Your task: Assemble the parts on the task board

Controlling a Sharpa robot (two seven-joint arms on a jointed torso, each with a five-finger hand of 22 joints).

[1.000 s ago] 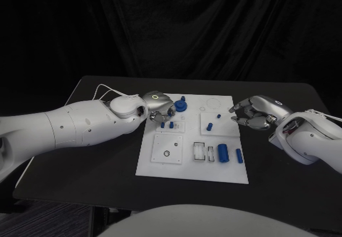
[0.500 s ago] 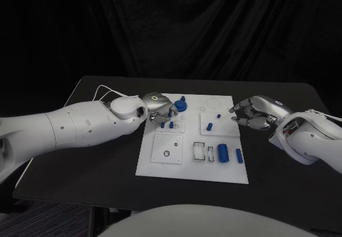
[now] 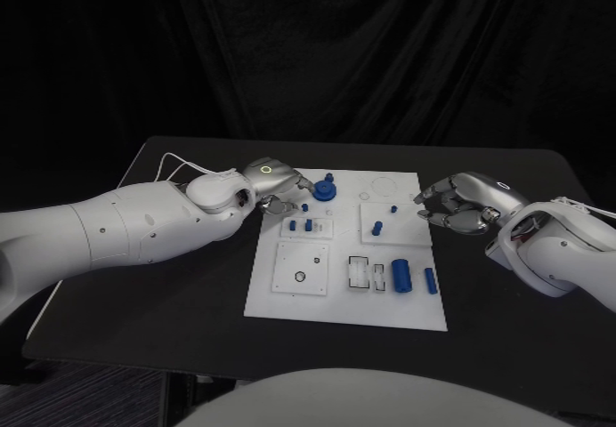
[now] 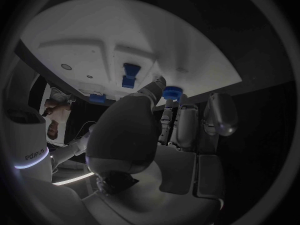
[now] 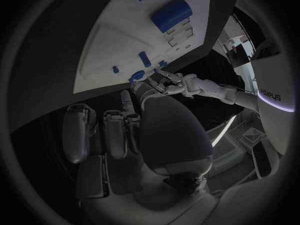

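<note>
Head view, left to right: left hand (image 3: 272,181) sits at the task board (image 3: 346,316)'s far-left corner, fingertips curled beside the round blue part (image 3: 325,189), drawing back after letting go of a small blue peg; actual contact with the round part is unclear. Right hand (image 3: 457,205) hovers off the right edge, fingers loosely curled, holding nothing, likely waiting.

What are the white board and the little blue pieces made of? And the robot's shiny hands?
The task board looks like matte white plastic, flat and evenly coloured. The blue parts look like smooth plastic too. The left hand and right hand gleam silver, probably metal, perhaps metallic-coated plastic.
</note>
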